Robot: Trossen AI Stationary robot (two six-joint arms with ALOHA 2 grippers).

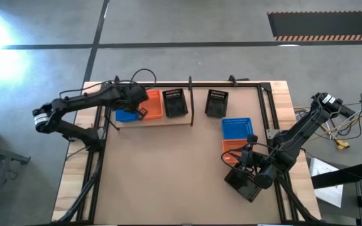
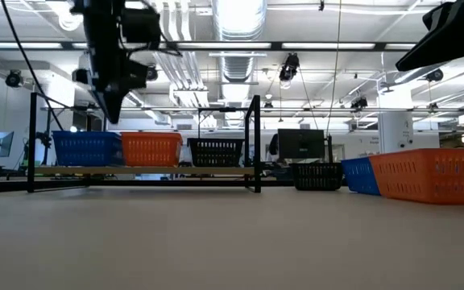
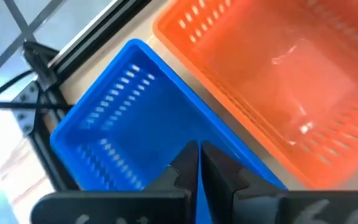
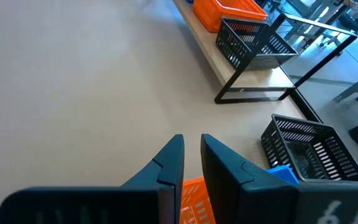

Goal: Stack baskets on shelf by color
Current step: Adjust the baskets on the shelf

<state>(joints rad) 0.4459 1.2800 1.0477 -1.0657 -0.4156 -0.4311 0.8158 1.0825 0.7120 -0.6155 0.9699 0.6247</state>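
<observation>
On the pale shelf (image 1: 181,120) a blue basket (image 1: 126,115), an orange basket (image 1: 153,103) and a black basket (image 1: 175,103) rest on their bases, side by side. My left gripper (image 3: 199,160) is shut and hovers just above the blue basket (image 3: 129,118), clear of its rim in the low view (image 2: 111,113). On the table right of the shelf stand a black basket (image 1: 216,102), a blue basket (image 1: 236,127) and an orange basket (image 1: 233,150). My right gripper (image 4: 192,148) hangs above that orange basket (image 4: 194,199), its fingers a narrow gap apart. Another black basket (image 1: 244,183) lies under the right arm.
Black metal rods (image 1: 191,100) edge the shelf and stand up at its right end (image 2: 256,141). A black frame runs along the table's far and right sides (image 1: 264,107). The brown tabletop (image 1: 162,169) spreads between the shelf and the near edge.
</observation>
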